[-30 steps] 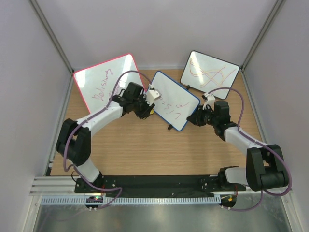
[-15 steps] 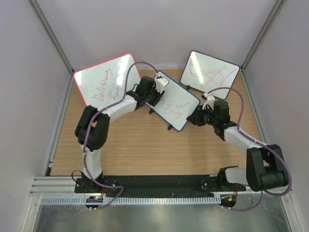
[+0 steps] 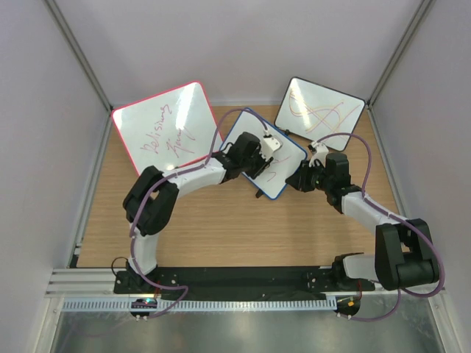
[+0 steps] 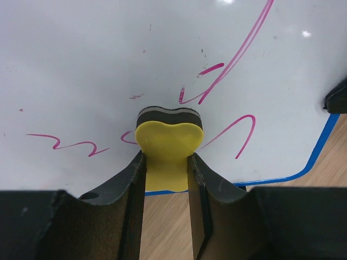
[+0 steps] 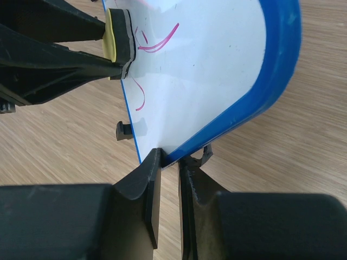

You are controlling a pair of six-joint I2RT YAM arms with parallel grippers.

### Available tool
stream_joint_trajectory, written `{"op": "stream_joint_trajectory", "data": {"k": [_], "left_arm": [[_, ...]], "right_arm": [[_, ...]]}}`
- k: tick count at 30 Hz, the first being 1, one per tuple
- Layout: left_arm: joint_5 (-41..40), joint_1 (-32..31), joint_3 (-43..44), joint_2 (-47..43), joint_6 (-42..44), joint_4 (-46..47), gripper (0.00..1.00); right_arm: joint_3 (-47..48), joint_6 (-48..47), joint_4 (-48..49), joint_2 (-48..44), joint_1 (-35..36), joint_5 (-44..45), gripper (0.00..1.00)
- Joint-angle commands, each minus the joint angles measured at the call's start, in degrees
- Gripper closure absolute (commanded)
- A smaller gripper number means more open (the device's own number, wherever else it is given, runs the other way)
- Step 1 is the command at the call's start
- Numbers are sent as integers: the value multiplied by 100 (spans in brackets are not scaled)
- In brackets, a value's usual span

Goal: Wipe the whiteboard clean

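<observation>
The whiteboard (image 3: 282, 171) was propped at a tilt on the table (image 3: 221, 228), between the arms. An eraser (image 4: 168, 136) was clamped by the left gripper (image 4: 167, 162) against the writing (image 4: 234, 134). The whiteboard's blue edge was pinched tightly by the right gripper (image 5: 169, 162).

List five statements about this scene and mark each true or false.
1. The left claw grips a yellow eraser. True.
2. The eraser hangs clear of every board. False: it is against the whiteboard.
3. The right claw is open and empty. False: it is shut on the whiteboard's blue edge.
4. Red writing shows on the whiteboard. True.
5. The whiteboard lies flat on the table. False: it stands tilted up.
</observation>
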Motion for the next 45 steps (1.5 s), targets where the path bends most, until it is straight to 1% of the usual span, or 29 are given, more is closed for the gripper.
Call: {"op": "stream_joint_trajectory", "data": {"k": [1,3,7,12,16,19,20,22,24,27,30,34,37,41,45], "left_arm": [[32,245,-36,-45,-167,189,100],[-30,560,44,-45,-238,171,100],[-267,991,210,8,-247,119,100],[-320,1107,527,262,-19,-110,100],[-66,1020,527,272,-62,-197,100],[163,713,370,132,7,-356,100],[172,485,317,96,60,-365,100],[181,282,194,70,148,-409,100],[338,80,167,52,70,-505,100],[672,-18,184,122,-176,-585,100],[647,0,325,245,-300,-689,100],[357,201,422,263,-291,-646,100],[164,596,527,289,-370,-594,100],[-188,1079,764,386,-212,-585,100],[-224,1133,879,500,60,-672,100]], "right_arm": [[108,-338,-120,53,124,-49,99],[108,-338,-128,45,133,-49,99],[91,-347,-128,18,151,-23,99],[100,-347,-128,27,151,-23,99],[82,-356,-120,1,151,-14,99],[91,-356,-128,1,159,-5,99],[99,-347,-120,18,159,-5,99],[91,-356,-128,10,159,-5,99],[82,-347,-137,-8,168,4,99],[82,-347,-137,-17,160,4,99],[82,-347,-119,-17,159,4,99],[73,-347,-120,-34,177,4,99],[64,-356,-111,-26,177,4,99],[64,-347,-119,-34,177,12,99],[64,-356,-111,-43,177,21,99]]}}
